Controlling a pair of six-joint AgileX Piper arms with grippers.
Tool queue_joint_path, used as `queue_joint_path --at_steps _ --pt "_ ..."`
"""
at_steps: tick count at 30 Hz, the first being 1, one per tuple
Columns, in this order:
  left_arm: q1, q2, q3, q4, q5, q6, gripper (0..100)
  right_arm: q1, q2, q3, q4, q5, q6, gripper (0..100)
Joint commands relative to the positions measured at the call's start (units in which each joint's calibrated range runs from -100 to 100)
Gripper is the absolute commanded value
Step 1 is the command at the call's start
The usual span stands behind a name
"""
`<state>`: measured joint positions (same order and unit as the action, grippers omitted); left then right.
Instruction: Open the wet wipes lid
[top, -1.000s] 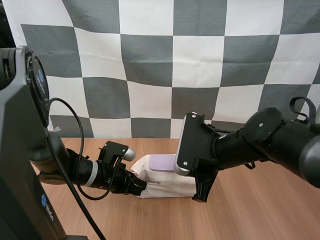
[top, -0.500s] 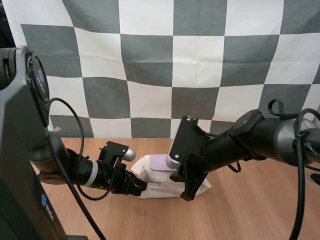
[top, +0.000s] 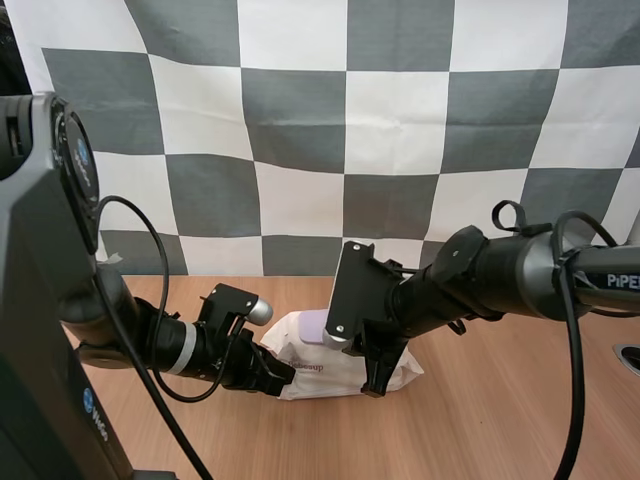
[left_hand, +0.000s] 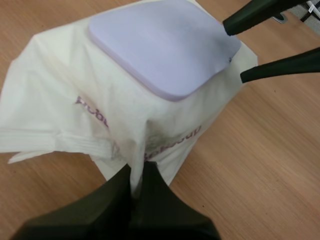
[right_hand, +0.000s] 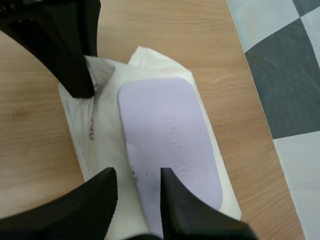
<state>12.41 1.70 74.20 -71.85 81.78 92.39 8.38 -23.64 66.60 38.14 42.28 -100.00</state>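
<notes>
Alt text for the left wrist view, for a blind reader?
The left tool pinches the near edge of a white wet wipes pack lying on a wooden table. Its lavender lid is closed, with the right tool at the lid's far end.

Printed in purple on the white pack of wet wipes (left_hand: 50, 75): fragments only, something like "Prob" and "oup", creased and partly hidden. Embossed along the lilac lid (right_hand: 170, 150): a word too faint to read. Lettered in white on the right arm (top: 530, 272): "PiPER".
</notes>
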Motion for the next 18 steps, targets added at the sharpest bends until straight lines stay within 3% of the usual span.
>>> queue_joint_path --at_steps 1,11,18 --pt "-0.02 0.0 0.0 0.1 0.0 1.0 0 0.0 0.7 0.1 -1.1 -0.8 0.0 51" --pt "-0.02 0.0 0.0 0.2 0.0 1.0 0 0.1 2.1 0.1 -1.7 -2.9 0.0 51" --pt "-0.02 0.0 0.0 0.2 0.0 1.0 0 2.3 2.1 0.1 1.1 -5.5 0.0 51"
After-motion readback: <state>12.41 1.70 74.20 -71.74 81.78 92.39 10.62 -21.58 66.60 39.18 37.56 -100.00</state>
